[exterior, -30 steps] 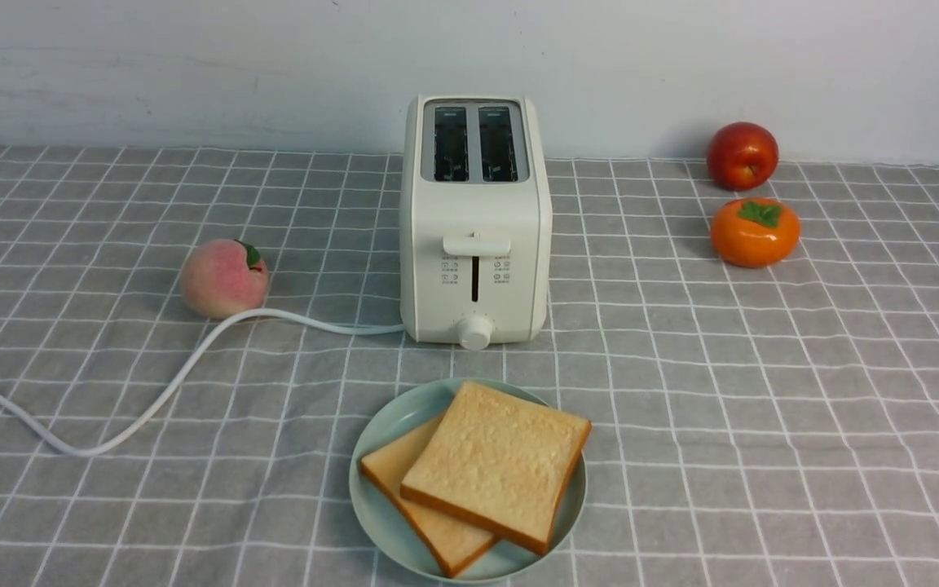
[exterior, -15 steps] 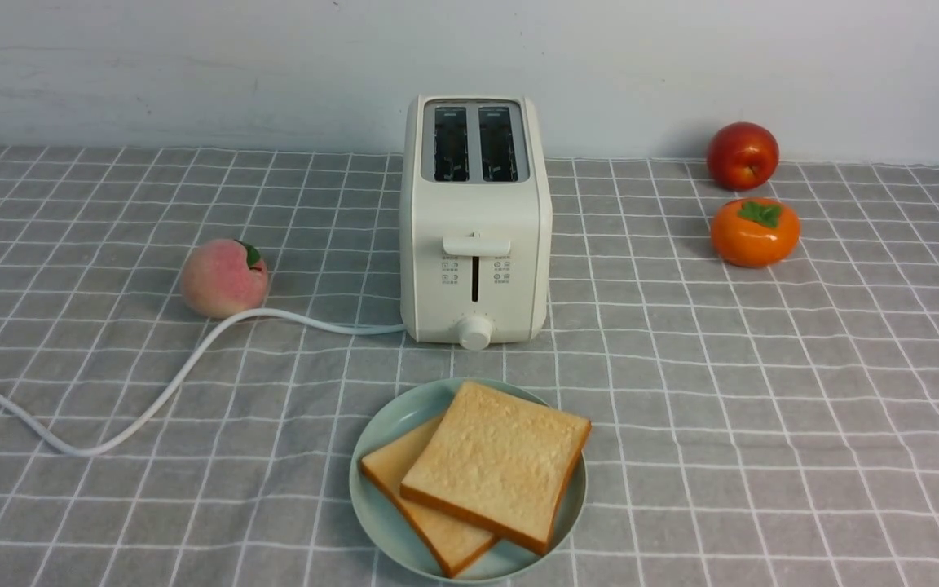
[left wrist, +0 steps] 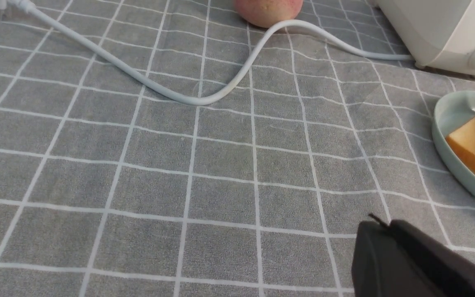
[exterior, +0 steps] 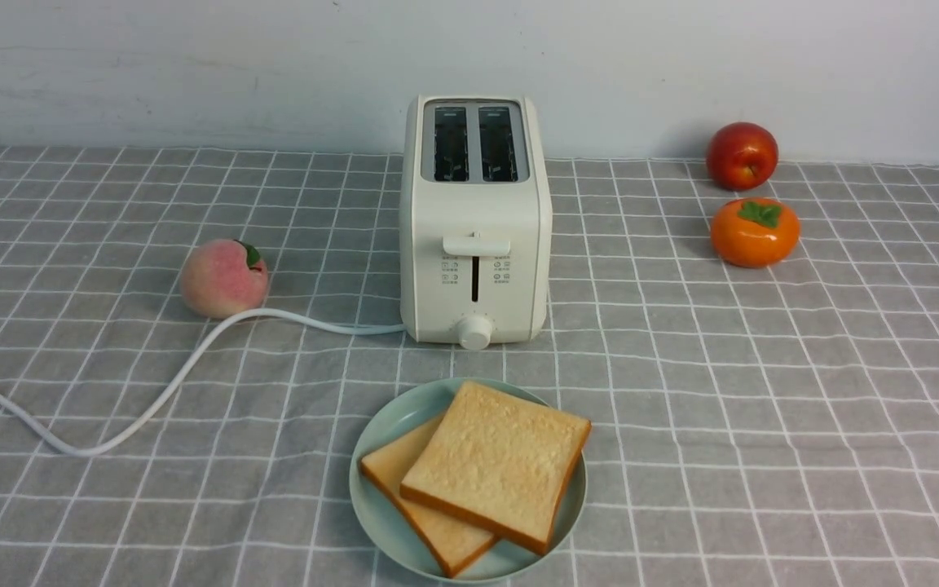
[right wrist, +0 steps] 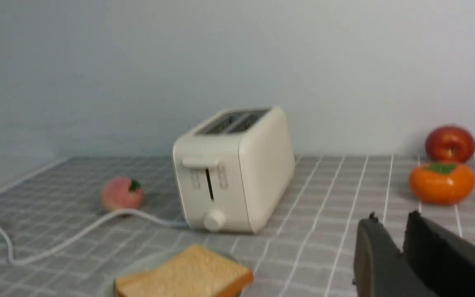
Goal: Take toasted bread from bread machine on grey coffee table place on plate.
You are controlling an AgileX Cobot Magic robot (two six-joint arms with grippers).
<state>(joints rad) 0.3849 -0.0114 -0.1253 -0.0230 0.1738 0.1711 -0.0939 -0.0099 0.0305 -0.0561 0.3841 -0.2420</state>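
Two slices of toasted bread lie overlapped on the mint-green plate [exterior: 372, 514] at the front of the grey coffee table [exterior: 763, 408]: the upper slice [exterior: 495, 465] rests on the lower slice [exterior: 416, 489]. The cream bread machine [exterior: 476, 228] stands behind the plate, both slots empty. Neither gripper shows in the front view. My left gripper [left wrist: 386, 225] is shut and empty, low over the cloth beside the plate [left wrist: 447, 119]. My right gripper [right wrist: 392, 220] has its tips a little apart and holds nothing, to the right of the toast [right wrist: 188, 274] and the bread machine [right wrist: 233, 173].
A peach [exterior: 223, 279] sits left of the bread machine, with the white cord [exterior: 176, 379] curving past it to the left edge. A red apple [exterior: 742, 155] and an orange persimmon [exterior: 755, 232] sit at the back right. A pale wall runs behind the table.
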